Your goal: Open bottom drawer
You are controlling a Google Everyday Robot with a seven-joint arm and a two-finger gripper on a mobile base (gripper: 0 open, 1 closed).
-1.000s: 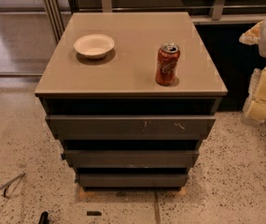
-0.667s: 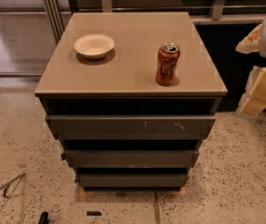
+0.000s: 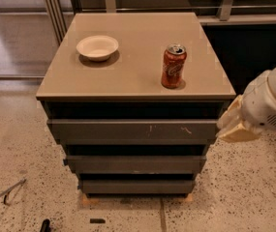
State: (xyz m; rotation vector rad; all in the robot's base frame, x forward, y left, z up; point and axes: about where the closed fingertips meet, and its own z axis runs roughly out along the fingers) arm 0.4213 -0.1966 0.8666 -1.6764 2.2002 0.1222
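Observation:
The bottom drawer [image 3: 137, 186] is the lowest, narrowest dark grey front of three on a low cabinet, and it sits closed. Above it are the middle front [image 3: 135, 164] and the widest top front [image 3: 132, 129] with pale scratches. My gripper [image 3: 234, 123] is at the cabinet's right side, level with the top front's right end and well above the bottom drawer. It hangs from a white arm [image 3: 272, 100] that comes in from the right edge.
A white bowl [image 3: 97, 47] and a red soda can [image 3: 173, 66] stand on the tan cabinet top [image 3: 137, 37]. Speckled floor surrounds the cabinet. A thin metal piece [image 3: 4, 193] lies at lower left. A dark wall and rails are behind.
The arm has swung down and left, from the right edge at cabinet-top height to beside the top drawer front's right end. The drawers, bowl and can have not moved.

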